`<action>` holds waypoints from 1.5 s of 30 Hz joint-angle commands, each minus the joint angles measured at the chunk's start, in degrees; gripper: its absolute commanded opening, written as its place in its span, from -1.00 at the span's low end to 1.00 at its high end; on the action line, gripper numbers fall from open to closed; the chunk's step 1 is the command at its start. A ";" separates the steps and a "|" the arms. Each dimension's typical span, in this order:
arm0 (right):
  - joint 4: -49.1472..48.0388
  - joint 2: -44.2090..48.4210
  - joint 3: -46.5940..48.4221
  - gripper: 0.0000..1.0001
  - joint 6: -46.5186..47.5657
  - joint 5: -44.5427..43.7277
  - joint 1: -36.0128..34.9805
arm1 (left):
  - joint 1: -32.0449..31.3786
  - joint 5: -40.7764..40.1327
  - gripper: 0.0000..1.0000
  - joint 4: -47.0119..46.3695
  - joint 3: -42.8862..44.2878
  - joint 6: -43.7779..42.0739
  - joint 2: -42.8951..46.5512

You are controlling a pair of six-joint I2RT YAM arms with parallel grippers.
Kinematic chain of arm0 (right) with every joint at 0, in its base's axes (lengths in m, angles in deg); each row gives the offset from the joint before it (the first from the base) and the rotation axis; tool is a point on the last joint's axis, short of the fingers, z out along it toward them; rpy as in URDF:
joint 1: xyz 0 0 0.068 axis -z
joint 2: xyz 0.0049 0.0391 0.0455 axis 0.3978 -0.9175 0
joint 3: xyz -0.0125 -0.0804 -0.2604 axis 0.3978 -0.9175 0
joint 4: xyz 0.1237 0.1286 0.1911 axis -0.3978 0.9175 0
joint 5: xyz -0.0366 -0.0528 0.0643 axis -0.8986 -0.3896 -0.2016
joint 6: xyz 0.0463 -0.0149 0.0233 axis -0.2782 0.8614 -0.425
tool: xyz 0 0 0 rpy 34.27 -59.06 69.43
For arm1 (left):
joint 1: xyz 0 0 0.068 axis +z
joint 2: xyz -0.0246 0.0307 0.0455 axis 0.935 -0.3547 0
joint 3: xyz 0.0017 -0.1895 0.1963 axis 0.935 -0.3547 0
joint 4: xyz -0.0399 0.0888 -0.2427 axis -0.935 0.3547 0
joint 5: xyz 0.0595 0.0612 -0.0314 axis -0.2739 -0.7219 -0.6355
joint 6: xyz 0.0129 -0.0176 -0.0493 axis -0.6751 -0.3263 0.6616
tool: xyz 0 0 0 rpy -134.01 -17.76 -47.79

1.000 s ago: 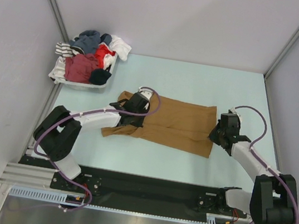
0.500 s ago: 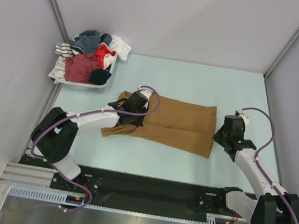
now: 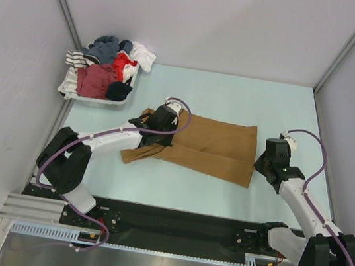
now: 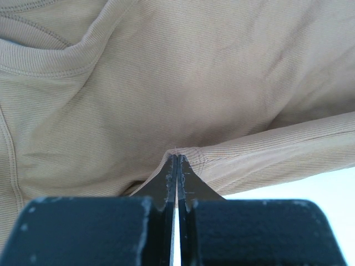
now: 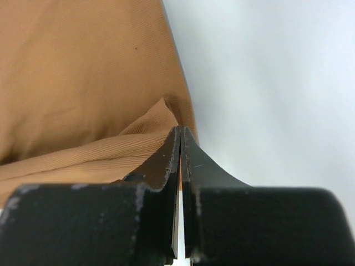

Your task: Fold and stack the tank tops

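Tan tank top (image 3: 212,148): lay spread on the tabletop (image 3: 235,101), its length running left to right, the strap end toward the left and the straight hem toward the right. A long crease ran along its middle.
Left tool (image 3: 155,136): sat over the strap end of the tan tank top. In the left wrist view its jaws (image 4: 177,158) were pressed together, with a small ridge of ribbed cloth drawn up into the tips, so it was pinching the top's edge.
Right tool (image 3: 259,164): sat at the hem end, about midway along the hem edge. In the right wrist view the jaws (image 5: 180,133) were closed tight, with a peak of tan cloth pulled up between the tips. Bare tabletop showed just beside it on the right.
Tray (image 3: 102,102): stood at the far left corner of the tabletop, well apart from the spread top.
Mixed clothes (image 3: 106,49): were heaped in the tray, a white piece hanging over its far right rim.
Maroon top (image 3: 95,80): lay crumpled in the tray among the other garments.
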State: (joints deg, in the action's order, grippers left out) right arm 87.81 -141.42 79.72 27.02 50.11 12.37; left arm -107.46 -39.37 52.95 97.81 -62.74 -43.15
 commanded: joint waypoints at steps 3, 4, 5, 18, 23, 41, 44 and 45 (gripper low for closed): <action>3.81 5.27 0.64 -1.00 -2.11 -2.70 -4.22 | -0.26 0.87 -0.99 -0.63 0.63 0.13 3.90; 4.17 5.62 0.63 -1.00 -2.72 -2.87 -5.18 | -0.26 0.78 -0.99 -0.72 0.45 0.22 4.07; 4.60 6.06 0.46 -1.00 -2.81 -2.96 -5.36 | -0.34 0.69 -0.99 -0.72 0.19 0.22 4.25; 2.33 -0.35 3.44 -1.00 -0.10 -5.60 -3.00 | -0.35 -3.44 -0.99 0.34 1.77 2.15 -0.31; -1.28 -6.23 5.11 -1.00 1.40 -3.32 0.26 | -0.35 -3.96 -0.99 -0.19 3.52 3.03 -3.12; -9.19 -23.29 10.48 -0.87 0.79 -0.15 1.40 | -0.17 -13.02 -0.95 3.85 8.71 4.97 -11.65; -9.02 -25.75 11.18 -0.87 0.61 -1.12 1.40 | -0.17 -12.58 -0.97 3.85 9.24 5.23 -13.32; -8.93 -26.10 11.27 -0.87 0.61 -1.29 1.49 | -0.17 -12.32 -0.98 3.68 9.24 5.23 -13.67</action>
State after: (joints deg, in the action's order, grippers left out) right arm 80.25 -166.16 88.99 27.26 50.59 13.46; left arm -107.53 -50.23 56.03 105.04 -58.39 -55.65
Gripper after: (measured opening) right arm 0.065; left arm 0.018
